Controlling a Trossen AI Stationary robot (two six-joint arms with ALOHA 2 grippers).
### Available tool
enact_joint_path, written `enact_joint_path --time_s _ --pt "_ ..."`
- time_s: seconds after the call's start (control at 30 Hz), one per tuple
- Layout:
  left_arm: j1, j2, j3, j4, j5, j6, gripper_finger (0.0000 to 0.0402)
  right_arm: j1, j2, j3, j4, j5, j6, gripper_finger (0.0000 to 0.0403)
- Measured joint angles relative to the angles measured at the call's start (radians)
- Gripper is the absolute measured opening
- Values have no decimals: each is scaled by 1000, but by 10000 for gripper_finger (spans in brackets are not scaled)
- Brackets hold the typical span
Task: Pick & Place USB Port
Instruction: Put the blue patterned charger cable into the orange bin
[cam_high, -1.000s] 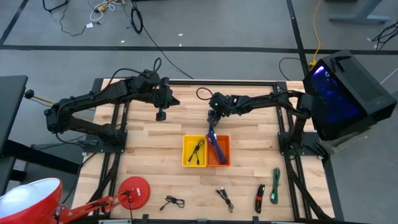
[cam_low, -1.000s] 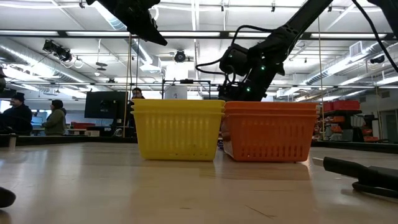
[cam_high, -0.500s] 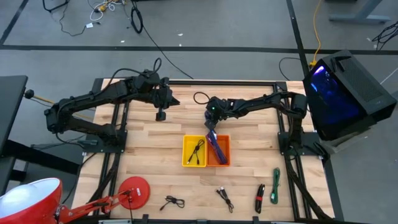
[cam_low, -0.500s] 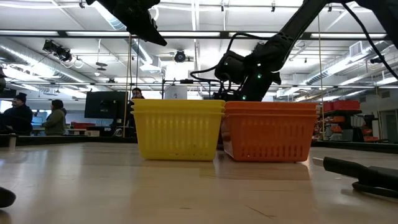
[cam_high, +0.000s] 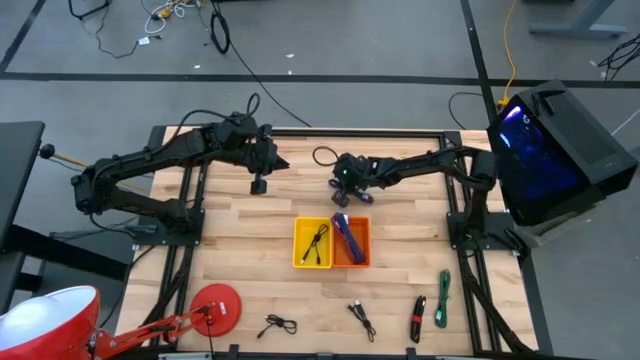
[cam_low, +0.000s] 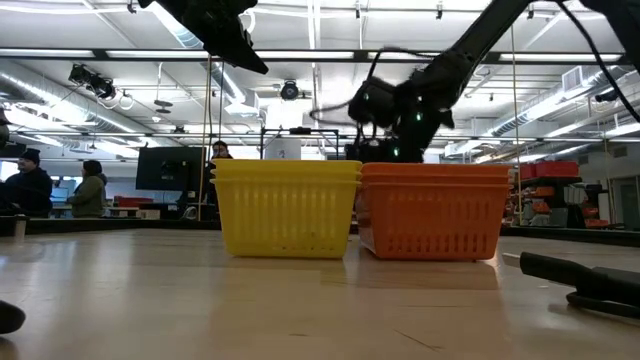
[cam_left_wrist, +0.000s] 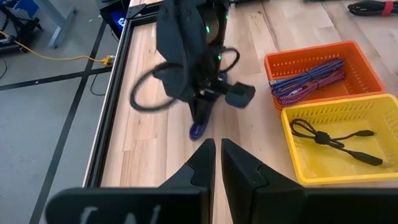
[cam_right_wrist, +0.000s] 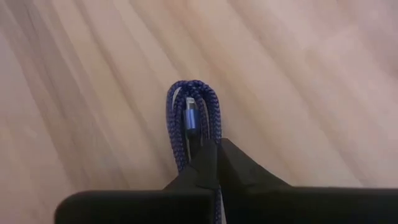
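The jaws of the right gripper (cam_high: 342, 197), wide apart a second ago, are now seen fully closed; in the right wrist view the two dark fingers (cam_right_wrist: 208, 163) are pressed together on a looped blue braided cable (cam_right_wrist: 193, 121), a silvery plug showing inside the loop. In the high view the gripper is placed just above the centre of the frame, over bare counter (cam_high: 240, 235) beyond the two baskets; compared with the earlier pictures its head has hardly moved, staying just beyond the rim of the orange basket (cam_high: 362, 258), and the bluish strand that was stretched from the gripper into that basket is no longer seen stretched; a purple-and-blue bundle (cam_high: 349, 238) is left lying in the orange basket. In the left wrist view a blue end is seen at the counter beneath the right gripper; whether it is touching the wood or hanging just clear cannot be told, the arm being blurred there.

The closure is judged to mean that a fresh grasp on a cable has been taken beside the baskets, so that a carry to a basket is likely the step in hand.

The yellow basket (cam_high: 311, 243), at the centre of the high view, is seen holding one black cable (cam_high: 319, 241); further cables are left along the lower edge of the frame.

The left gripper (cam_high: 259, 185) is held unchanged in the upper left of centre, its jaws nearly shut on nothing.
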Motion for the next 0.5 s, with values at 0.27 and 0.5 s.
enact_joint_path --time_s 0.27,0.5 --pt "0 0 0 1 24 -11 32 -2 -199 86 -50 36 -100 1" --pt "-7 0 0 6 155 -29 32 7 -365 99 -36 44 -144 1"
